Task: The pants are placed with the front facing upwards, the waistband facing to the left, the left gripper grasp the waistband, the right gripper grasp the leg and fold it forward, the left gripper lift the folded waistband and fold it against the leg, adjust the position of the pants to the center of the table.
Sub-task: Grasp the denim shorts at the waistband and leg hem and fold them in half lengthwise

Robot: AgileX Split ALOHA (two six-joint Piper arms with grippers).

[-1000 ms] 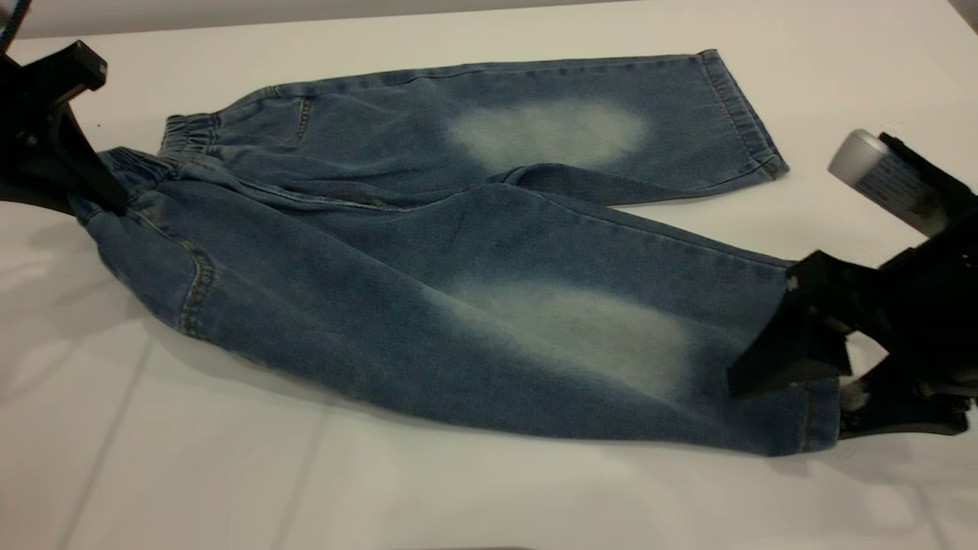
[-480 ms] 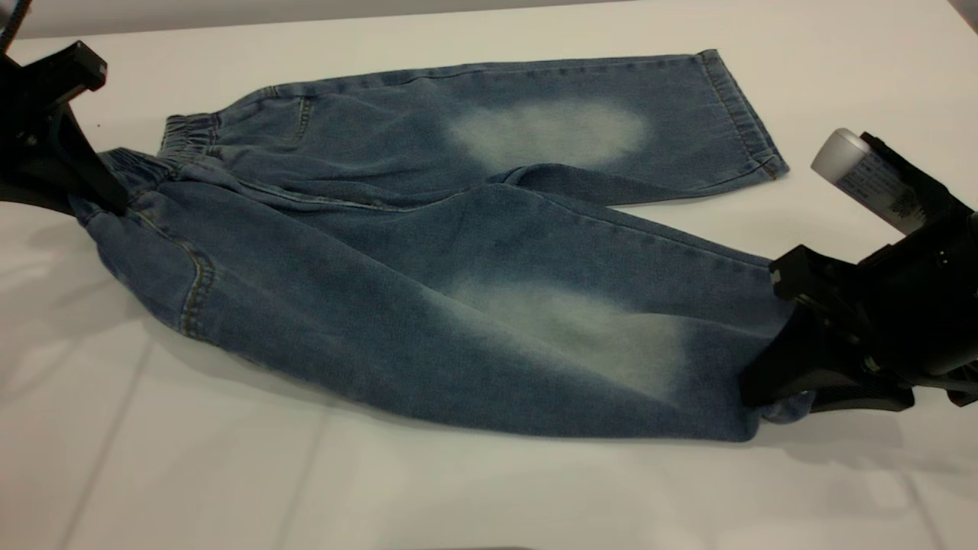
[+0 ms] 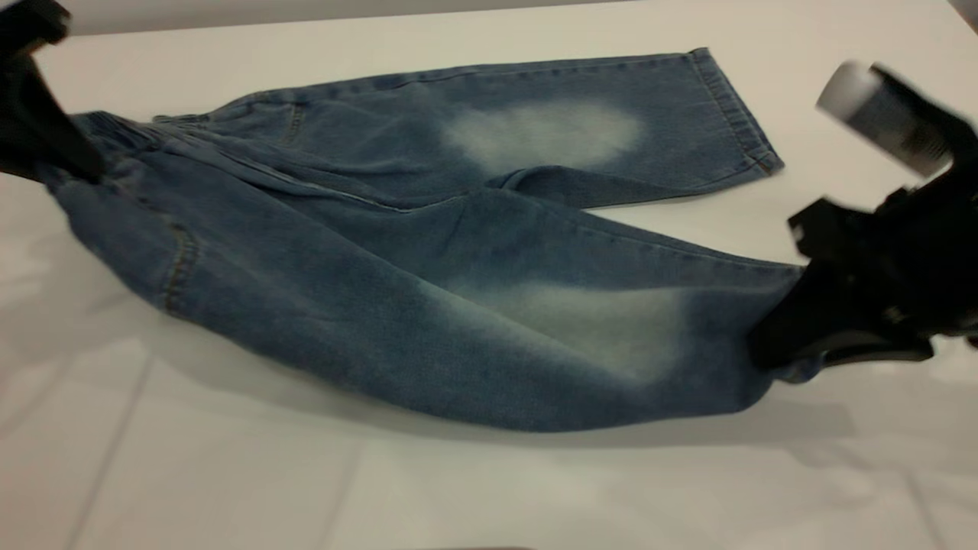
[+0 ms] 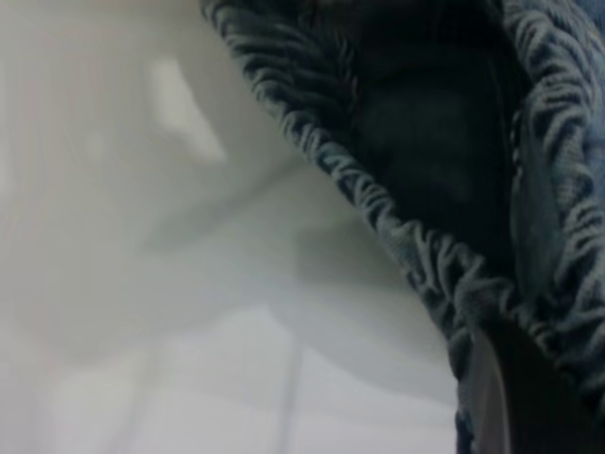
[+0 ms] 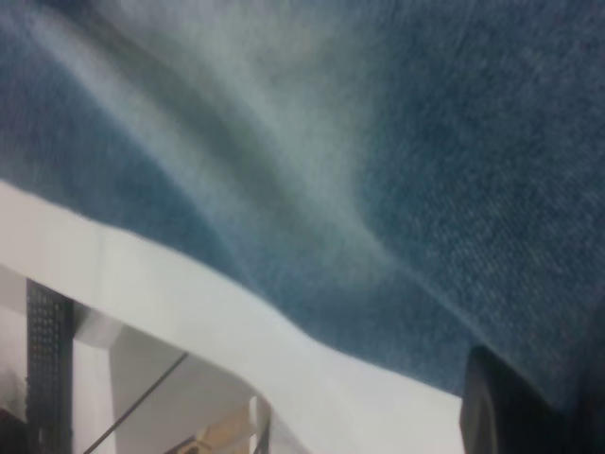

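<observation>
One pair of pants (image 3: 397, 252) on the white worktop (image 3: 229, 473), held by two grippers. Left gripper (image 3: 72, 164): fingers clamped on the waistband (image 3: 114, 130). Right gripper (image 3: 795, 347): fingers clamped on the near leg's hem. Since half a second ago both held ends have risen; the near leg sags.

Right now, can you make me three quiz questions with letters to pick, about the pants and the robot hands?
1. Where is the left tool? A at the waistband B at a leg hem C off the pants
2. How many pale knee patches show? A one B two C four
3. Is the near leg flat? A flat on the table B raised, shadow beneath C rolled up

A: it grips the ruffled band.
B: one per leg.
B: the right tool holds its hem up.
</observation>
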